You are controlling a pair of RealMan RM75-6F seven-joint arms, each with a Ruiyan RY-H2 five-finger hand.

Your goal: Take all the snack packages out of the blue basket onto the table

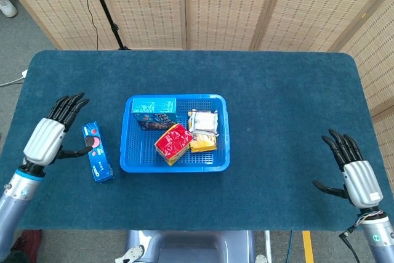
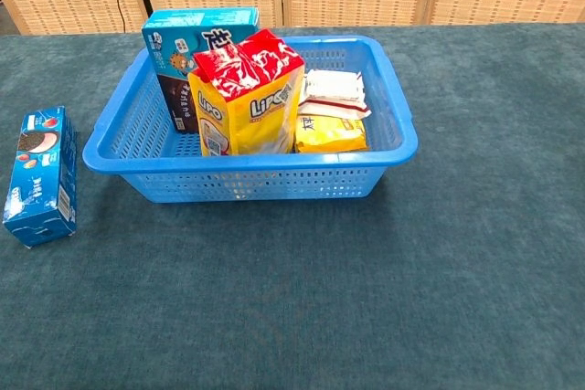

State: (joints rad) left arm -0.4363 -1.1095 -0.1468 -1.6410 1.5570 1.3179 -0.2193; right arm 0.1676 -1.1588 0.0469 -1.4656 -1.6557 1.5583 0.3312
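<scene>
Basket [image 1: 176, 162] holds 4 packages; 1 blue cookie box [image 1: 98, 159] lies on the table just left of it. Our left hand [image 1: 52, 139] hovers beside that box, fingers spread and empty, like our right hand [image 1: 355, 173]. We judge a reach into the basket comes next.

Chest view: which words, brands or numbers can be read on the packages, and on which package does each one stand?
"LIPO": printed twice on the red and yellow snack bag in the blue plastic basket.
Teal cardboard box: large white characters, not clear enough to read.
Blue cookie box on the table: print too small.
White wrapper and yellow packet: print blurred.
</scene>
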